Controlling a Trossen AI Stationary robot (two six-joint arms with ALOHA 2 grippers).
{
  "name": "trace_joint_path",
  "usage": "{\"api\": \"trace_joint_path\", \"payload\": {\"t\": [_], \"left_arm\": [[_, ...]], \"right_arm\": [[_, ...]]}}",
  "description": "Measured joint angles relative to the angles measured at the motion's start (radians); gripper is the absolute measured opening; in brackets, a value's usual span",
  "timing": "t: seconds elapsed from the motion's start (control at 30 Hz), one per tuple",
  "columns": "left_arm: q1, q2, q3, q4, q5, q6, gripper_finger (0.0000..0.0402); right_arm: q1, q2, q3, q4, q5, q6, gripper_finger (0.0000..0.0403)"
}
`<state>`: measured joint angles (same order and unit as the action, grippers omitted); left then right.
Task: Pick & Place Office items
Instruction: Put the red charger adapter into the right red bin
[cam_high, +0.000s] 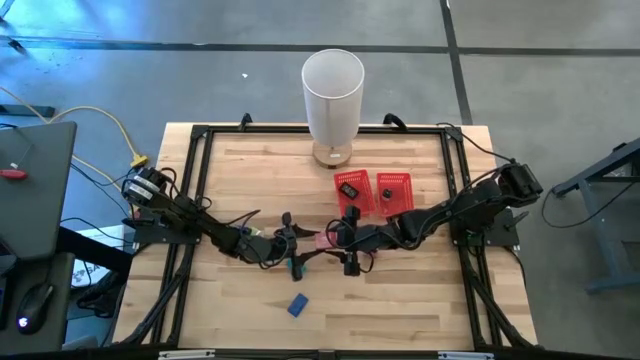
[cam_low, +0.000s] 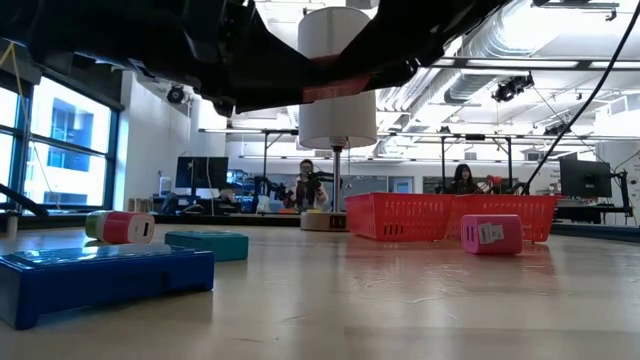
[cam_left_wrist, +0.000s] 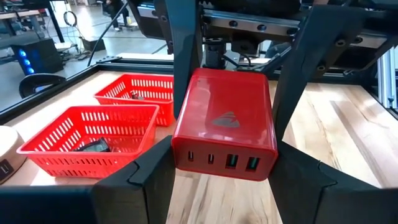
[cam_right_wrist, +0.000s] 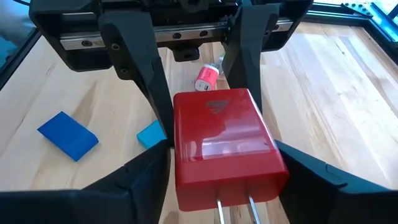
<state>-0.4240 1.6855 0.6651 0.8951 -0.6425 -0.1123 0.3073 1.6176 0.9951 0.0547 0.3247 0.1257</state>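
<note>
One red charger (cam_left_wrist: 224, 121) hangs over mid-table, in front of the red tray (cam_high: 398, 186), pinched in the left gripper (cam_left_wrist: 222, 180), with the right gripper (cam_right_wrist: 225, 177) closing around it. Near the tray there is one pink piece (cam_low: 491, 233); farther off, one teal piece (cam_right_wrist: 151, 134), one blue piece (cam_high: 297, 305), and one pink-and-white piece (cam_right_wrist: 206, 78).

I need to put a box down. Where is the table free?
Bare wood lies between the tall white cylinder and the table's left rail, and right of the blue flat block. Crowded: mid-table, where both grippers meet beside the red mesh tray.
</note>
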Motion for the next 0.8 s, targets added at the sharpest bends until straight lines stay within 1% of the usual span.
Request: {"api": "trace_joint_path", "payload": {"t": [0.17, 0.37, 0.57, 0.67, 0.8], "left_arm": [[0.000, 0.000, 0.000, -0.005, 0.004, 0.002, 0.0203], [-0.001, 0.000, 0.000, -0.008, 0.008, -0.008, 0.0204], [0.000, 0.000, 0.000, -0.006, 0.004, 0.005, 0.0227], [0.000, 0.000, 0.000, -0.005, -0.002, 0.019, 0.0231], [0.000, 0.000, 0.000, -0.005, -0.004, 0.021, 0.0233]], "right_arm": [[0.000, 0.000, 0.000, -0.002, -0.015, 0.000, 0.0232], [0.000, 0.000, 0.000, -0.007, -0.020, 0.001, 0.0202], [0.000, -0.001, 0.000, -0.014, -0.013, 0.005, 0.0204], [0.000, -0.001, 0.000, -0.017, -0.009, 0.009, 0.0207], [0.000, -0.001, 0.000, -0.019, -0.009, 0.009, 0.0200]]}}
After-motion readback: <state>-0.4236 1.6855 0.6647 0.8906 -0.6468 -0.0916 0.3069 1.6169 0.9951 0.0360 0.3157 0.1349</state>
